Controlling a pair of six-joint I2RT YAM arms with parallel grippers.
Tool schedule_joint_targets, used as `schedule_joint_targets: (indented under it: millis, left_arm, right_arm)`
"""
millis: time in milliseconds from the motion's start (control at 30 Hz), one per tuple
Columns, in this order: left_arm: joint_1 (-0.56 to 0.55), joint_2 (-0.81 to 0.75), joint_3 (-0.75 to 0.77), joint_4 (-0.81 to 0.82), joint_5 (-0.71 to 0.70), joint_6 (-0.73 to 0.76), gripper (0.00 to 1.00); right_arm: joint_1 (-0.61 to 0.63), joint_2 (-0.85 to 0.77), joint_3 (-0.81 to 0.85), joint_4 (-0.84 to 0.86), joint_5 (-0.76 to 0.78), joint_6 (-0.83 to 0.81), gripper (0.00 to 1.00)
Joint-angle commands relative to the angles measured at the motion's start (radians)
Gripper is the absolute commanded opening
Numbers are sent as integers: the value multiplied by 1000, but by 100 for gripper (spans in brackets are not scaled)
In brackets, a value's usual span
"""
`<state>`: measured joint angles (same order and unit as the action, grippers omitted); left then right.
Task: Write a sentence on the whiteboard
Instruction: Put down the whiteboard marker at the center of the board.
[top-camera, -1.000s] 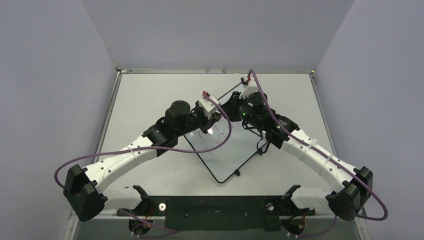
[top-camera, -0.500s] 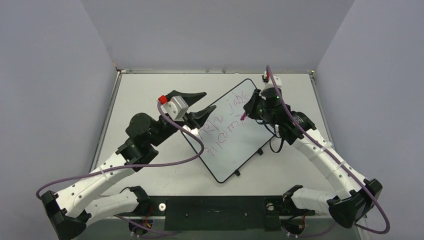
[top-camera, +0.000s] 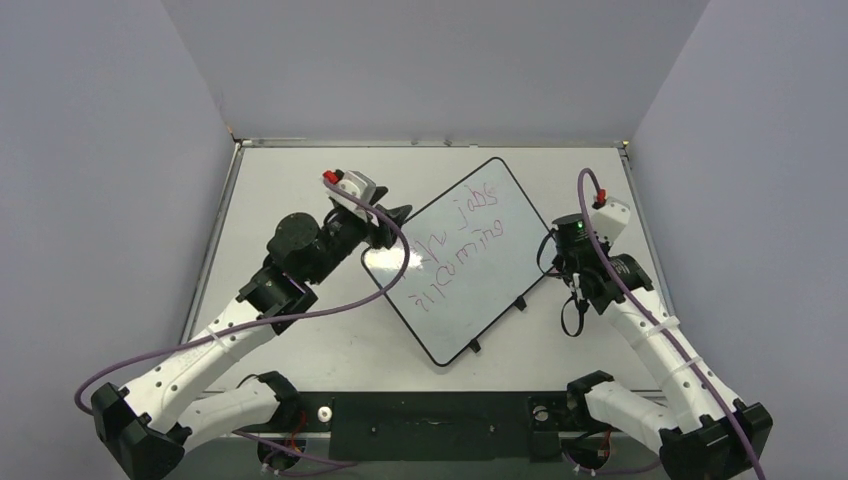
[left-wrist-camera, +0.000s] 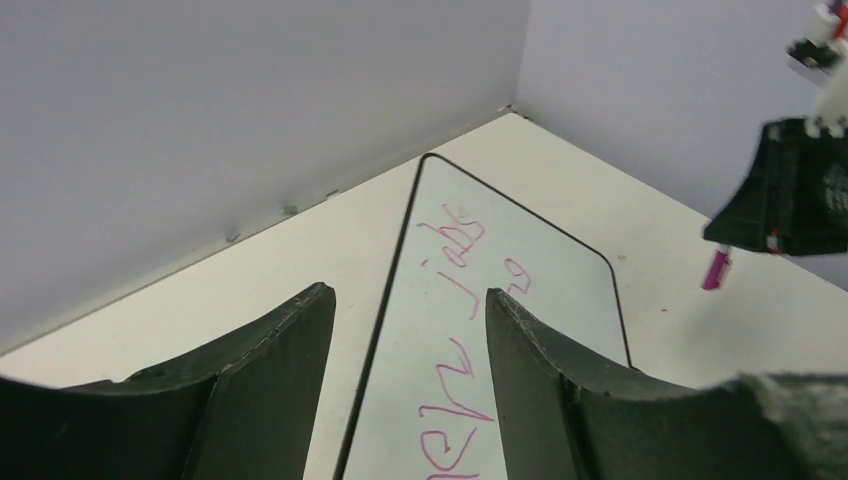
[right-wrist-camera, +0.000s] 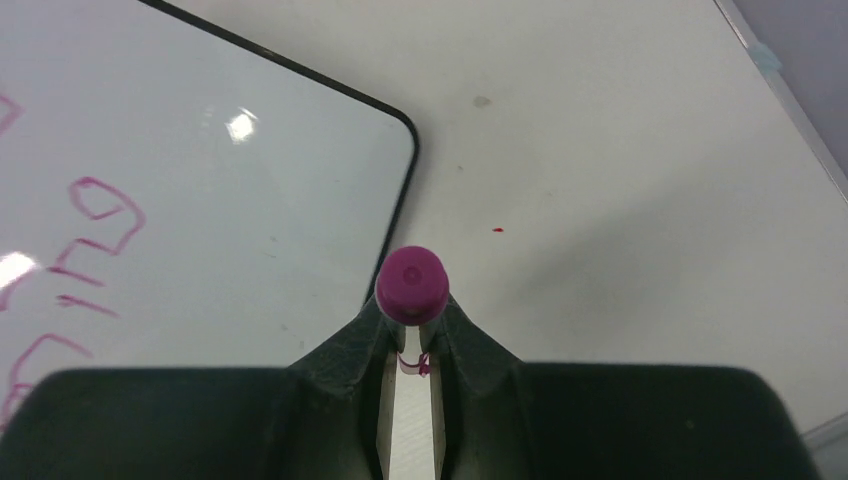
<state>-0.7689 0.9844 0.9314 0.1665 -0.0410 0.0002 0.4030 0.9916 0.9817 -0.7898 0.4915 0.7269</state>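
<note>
Whiteboard (top-camera: 472, 312) bears sentence (top-camera: 460, 250); left jaws wide, right jaws pinch marker (right-wrist-camera: 411, 285), seemingly capped.

Place: a robotics lab test cell.
Enclosure: plain grey-lilac walls (top-camera: 430, 60) box in a white table (top-camera: 290, 180) at the frame's left, top and right.
Rig: left arm (top-camera: 215, 335) and right arm (top-camera: 655, 340), white and black, bolted to a black base plate (top-camera: 430, 415) at bottom centre.
Wiring: purple cables (top-camera: 340, 312) looped along both arms.
Prop: the whiteboard (top-camera: 470, 310) flat on the table, mid-frame.
</note>
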Motion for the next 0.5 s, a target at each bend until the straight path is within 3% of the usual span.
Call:
schedule_joint_targets:
  millis: [0, 233, 467]
  left_arm:
    - [123, 4, 65, -58, 7, -147, 54]
    - [258, 25, 54, -105, 18, -233, 55]
    - [330, 29, 22, -98, 41, -259, 55]
  right_arm:
    - [-57, 7, -71, -93, 71, 126, 0]
    - [-94, 56, -209, -85, 5, 235, 0]
    - [-115, 126, -353, 64, -64, 278, 0]
